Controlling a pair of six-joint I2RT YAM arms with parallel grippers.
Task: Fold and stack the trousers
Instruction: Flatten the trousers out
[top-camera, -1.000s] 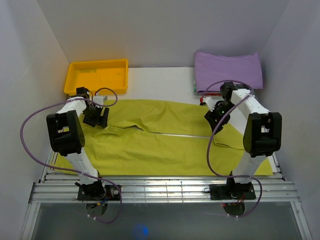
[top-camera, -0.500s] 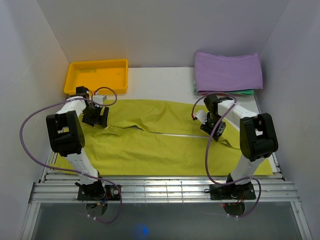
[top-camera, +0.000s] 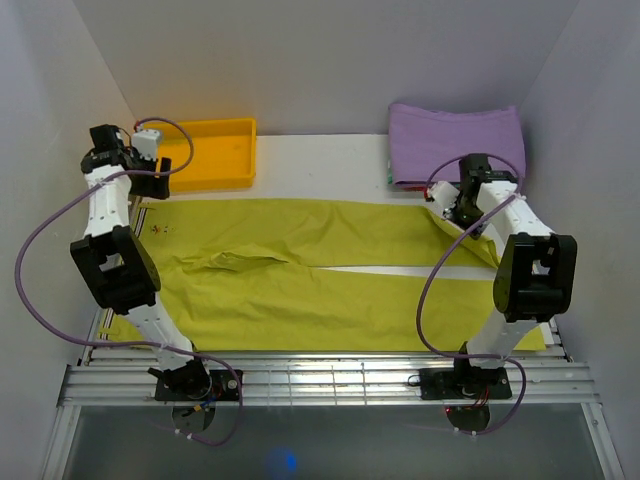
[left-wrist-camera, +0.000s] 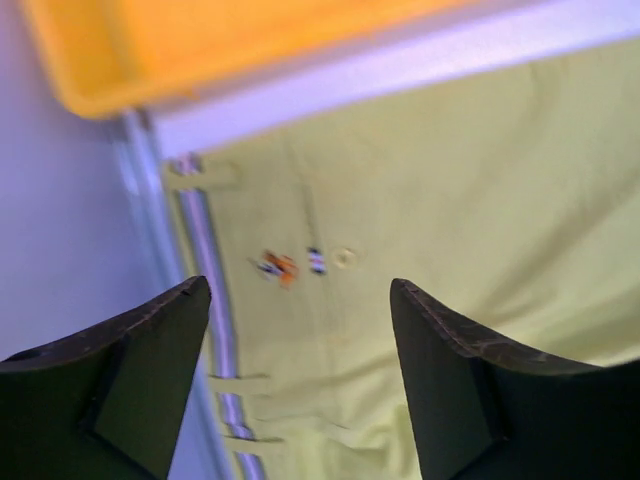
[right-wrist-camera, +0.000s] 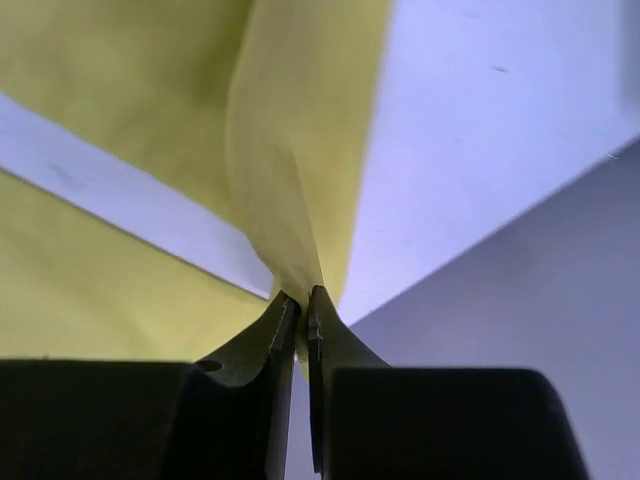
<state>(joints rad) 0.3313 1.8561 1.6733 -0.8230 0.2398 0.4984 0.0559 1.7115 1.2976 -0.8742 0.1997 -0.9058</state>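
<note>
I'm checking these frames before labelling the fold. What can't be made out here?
Top view: what lies under the purple cloth; only a green sliver shows at its left edge.
Left wrist view: the small marks on the trousers are too blurred to read.
Right wrist view: the fingers of the right gripper hide how much cloth they pinch.

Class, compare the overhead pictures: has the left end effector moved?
Yes. The left end effector swung from the trousers toward the far left, beside the yellow tray.
</note>
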